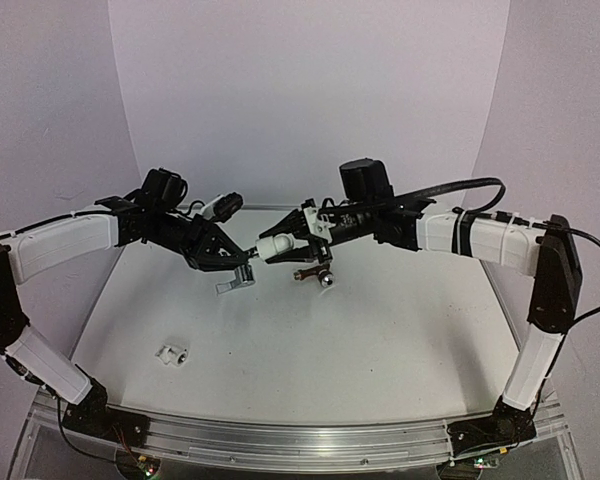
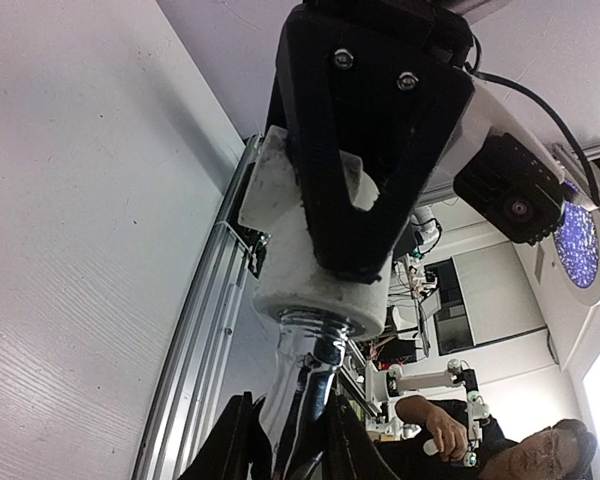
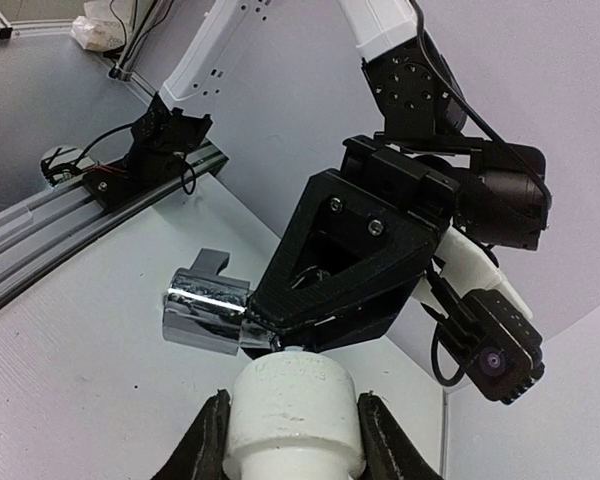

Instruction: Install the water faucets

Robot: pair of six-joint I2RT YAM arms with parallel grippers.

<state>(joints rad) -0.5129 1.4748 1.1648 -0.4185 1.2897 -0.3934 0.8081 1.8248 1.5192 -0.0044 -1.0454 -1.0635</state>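
Left fingers (image 2: 238,447) clenched on the chrome faucet (image 2: 305,370) — its end sits at the mouth of the white pipe fitting (image 3: 295,400), both held above the counter (image 1: 400,345). Right fingers (image 3: 205,445) grasp that fitting. Brown faucet (image 1: 313,273) lies on the counter just below — untouched.

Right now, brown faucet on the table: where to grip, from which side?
Take the brown faucet by its dark body, tool coming straight down, jaws across its length. It lies flat on the table with both long sides exposed. The round knob at its end would probably slip.
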